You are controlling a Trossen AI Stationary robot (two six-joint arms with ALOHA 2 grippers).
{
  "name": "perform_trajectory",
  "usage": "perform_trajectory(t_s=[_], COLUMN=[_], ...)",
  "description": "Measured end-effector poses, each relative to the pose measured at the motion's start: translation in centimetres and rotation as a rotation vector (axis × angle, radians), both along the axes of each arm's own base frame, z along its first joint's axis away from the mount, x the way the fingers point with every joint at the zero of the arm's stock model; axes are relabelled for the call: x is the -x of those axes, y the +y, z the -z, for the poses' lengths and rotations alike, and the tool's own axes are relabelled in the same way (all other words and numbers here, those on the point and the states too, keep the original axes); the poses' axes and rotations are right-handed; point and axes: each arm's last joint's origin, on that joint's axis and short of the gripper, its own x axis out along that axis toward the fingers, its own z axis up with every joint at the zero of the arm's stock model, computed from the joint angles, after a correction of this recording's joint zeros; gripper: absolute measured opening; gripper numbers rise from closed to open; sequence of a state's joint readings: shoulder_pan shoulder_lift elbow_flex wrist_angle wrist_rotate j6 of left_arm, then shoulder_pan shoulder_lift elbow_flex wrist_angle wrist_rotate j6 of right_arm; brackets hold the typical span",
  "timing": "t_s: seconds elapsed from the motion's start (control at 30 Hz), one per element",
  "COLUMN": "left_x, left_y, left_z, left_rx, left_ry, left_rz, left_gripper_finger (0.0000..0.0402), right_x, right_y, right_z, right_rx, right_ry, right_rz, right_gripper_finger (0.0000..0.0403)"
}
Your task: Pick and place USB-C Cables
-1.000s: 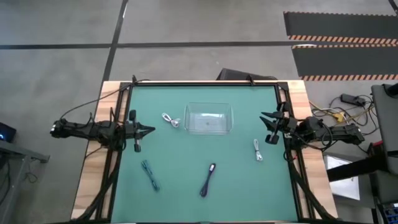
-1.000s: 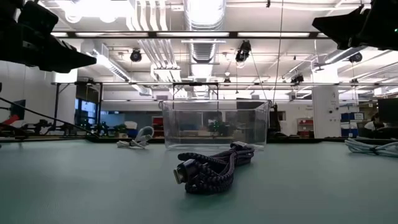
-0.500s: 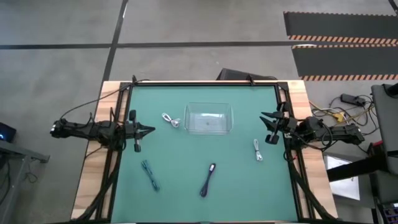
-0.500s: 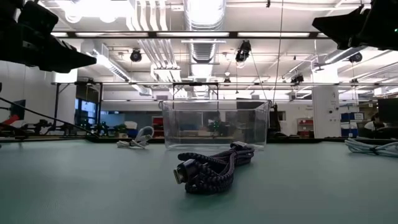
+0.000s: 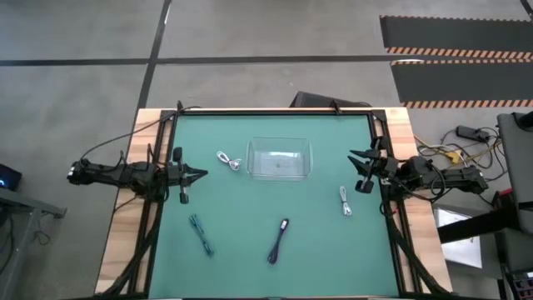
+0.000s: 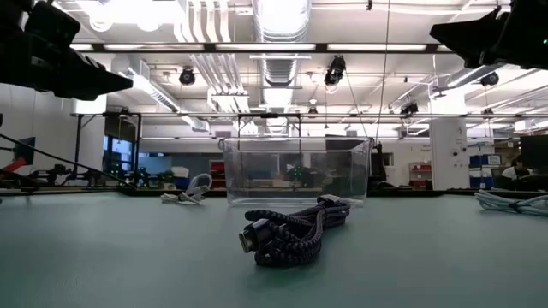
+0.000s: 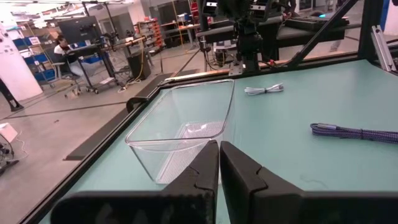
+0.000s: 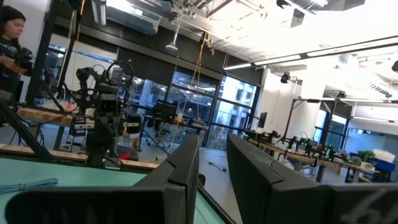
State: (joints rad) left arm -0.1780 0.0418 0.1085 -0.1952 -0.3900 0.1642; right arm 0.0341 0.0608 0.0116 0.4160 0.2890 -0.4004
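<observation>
Four cable bundles lie flat on the green mat in the high view: a white one (image 5: pixel 229 160) left of the clear bin (image 5: pixel 280 159), a second white one (image 5: pixel 345 201) toward the right edge, a dark braided one (image 5: pixel 279 240) near the front, and a teal-grey one (image 5: pixel 201 234) at front left. The low view shows the dark bundle (image 6: pixel 291 235) closest, in front of the bin (image 6: pixel 298 171). My left gripper (image 5: pixel 200 175) hovers shut above the mat's left side (image 7: pixel 219 168). My right gripper (image 5: pixel 353 158) hovers at the right side, slightly open (image 8: pixel 212 165). Neither is near a cable.
The clear bin (image 7: pixel 180 134) stands on the far half of the mat, between the two arms. Black frame rails (image 5: pixel 391 217) run along the mat's left and right edges. There is free mat between the cables at the front. A person (image 8: pixel 11 34) is in the room beyond.
</observation>
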Motion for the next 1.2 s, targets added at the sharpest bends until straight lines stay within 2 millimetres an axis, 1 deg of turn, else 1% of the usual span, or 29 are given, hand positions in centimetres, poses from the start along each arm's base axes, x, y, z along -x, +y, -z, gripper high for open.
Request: perform_trajectory(t_s=[1.0, 1.2], left_x=[0.00, 0.00], left_y=[0.00, -0.19], left_z=[-0.01, 0.04], left_rx=[0.000, -0.018], left_ry=[0.000, 0.009], left_rz=[0.000, 0.070], left_gripper_finger=[0.0000, 0.0000], right_x=[0.00, 0.00], right_y=[0.00, 0.00], right_z=[0.00, 0.00], right_rx=[0.000, 0.000], right_ry=[0.000, 0.000], right_rz=[0.000, 0.000], right_gripper_finger=[0.0073, 0.0073])
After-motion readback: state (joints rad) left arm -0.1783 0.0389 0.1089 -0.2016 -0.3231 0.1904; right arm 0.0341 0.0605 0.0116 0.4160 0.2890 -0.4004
